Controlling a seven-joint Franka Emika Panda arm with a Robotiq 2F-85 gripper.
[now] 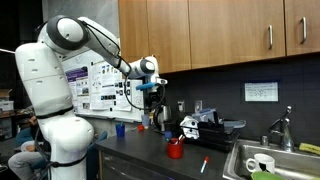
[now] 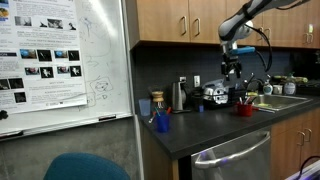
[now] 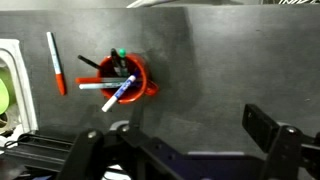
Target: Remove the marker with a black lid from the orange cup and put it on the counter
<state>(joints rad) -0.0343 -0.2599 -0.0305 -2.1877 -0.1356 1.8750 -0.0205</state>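
Marker with a black lid (image 3: 92, 63) is leaning in the orange cup (image 3: 140, 72), its dark shaft poking out over the rim, while the hand (image 3: 175, 130) is hovering well above it with both fingers spread wide, gripping and touching nothing. In the wrist view the cup is sitting below the hand and off toward one finger rather than under the gap between the two. The step in hand is looking like the approach. Doing it well is likely calling for shifting the hand until the gap is centring on the dark marker's upper end, then descending with the fingers set across the shaft. Crowding it in the cup are a white marker with a red tip (image 3: 95, 86), a blue-and-white marker (image 3: 118, 96) and a green-capped one (image 3: 118, 53), so the fingers are needing to close on the dark shaft alone. A red marker (image 3: 55, 62) is lying on the desk (image 3: 220, 60) just beside the cup, beyond the hand's reach for now.
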